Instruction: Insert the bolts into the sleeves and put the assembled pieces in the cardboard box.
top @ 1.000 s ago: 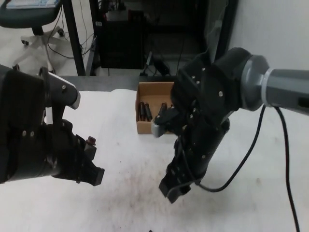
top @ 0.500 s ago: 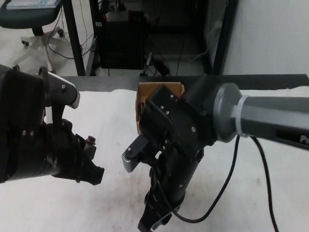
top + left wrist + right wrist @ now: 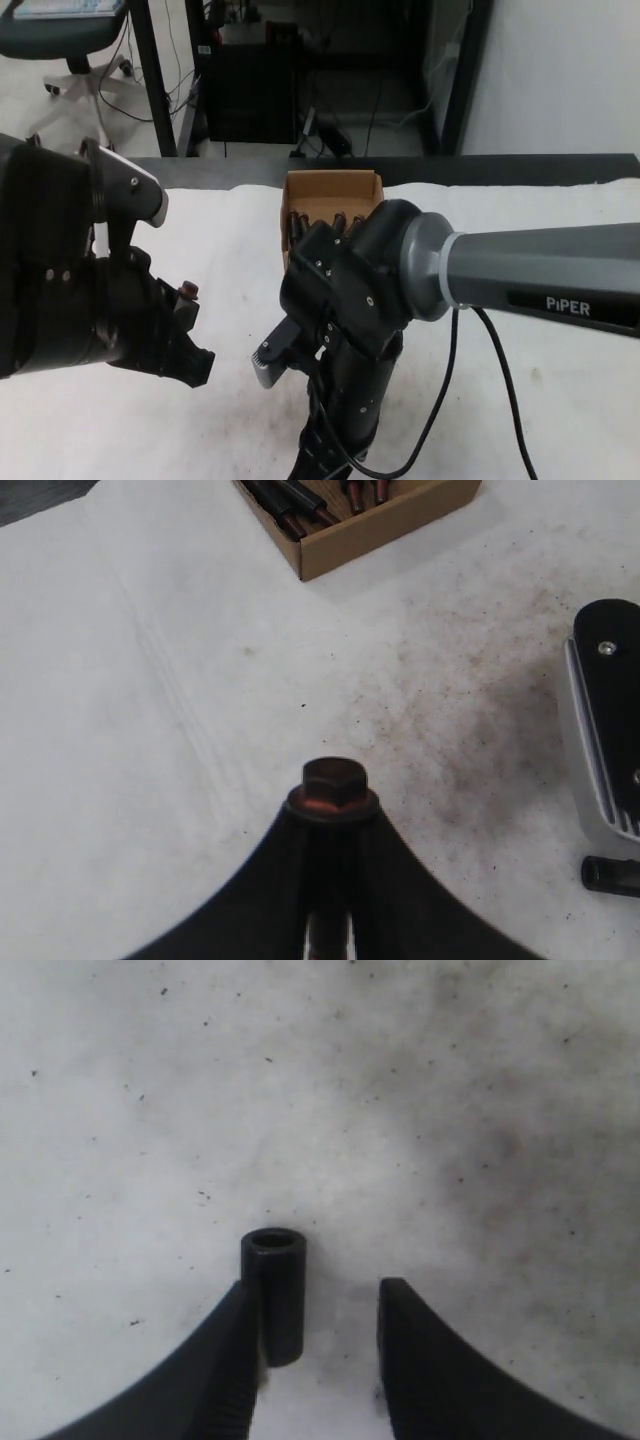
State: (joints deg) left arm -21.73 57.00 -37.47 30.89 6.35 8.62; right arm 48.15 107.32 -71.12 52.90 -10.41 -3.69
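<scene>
My left gripper [image 3: 332, 830] is shut on a rusty hex-head bolt [image 3: 332, 783], held above the white cloth; the same bolt [image 3: 187, 291] sticks up from the arm on the left of the high view. My right gripper [image 3: 318, 1300] is open and low over the cloth. A black sleeve [image 3: 273, 1292] lies between its fingers, against one finger [image 3: 235, 1350] and apart from the other. The same sleeve [image 3: 610, 874] lies near the right arm's wrist housing [image 3: 603, 730] in the left wrist view. The cardboard box [image 3: 330, 186] at the back holds several assembled pieces [image 3: 297, 222].
The white cloth [image 3: 230, 250] covering the bench is speckled with dark stains around the middle. The right arm [image 3: 355, 300] stands in front of the box, its cable [image 3: 445, 400] trailing over the cloth. An office chair [image 3: 70, 40] and dark racks stand behind the bench.
The right arm has swung down and toward the near edge, to low over the cloth, uncovering part of the box. The left arm and its bolt have stayed still.
</scene>
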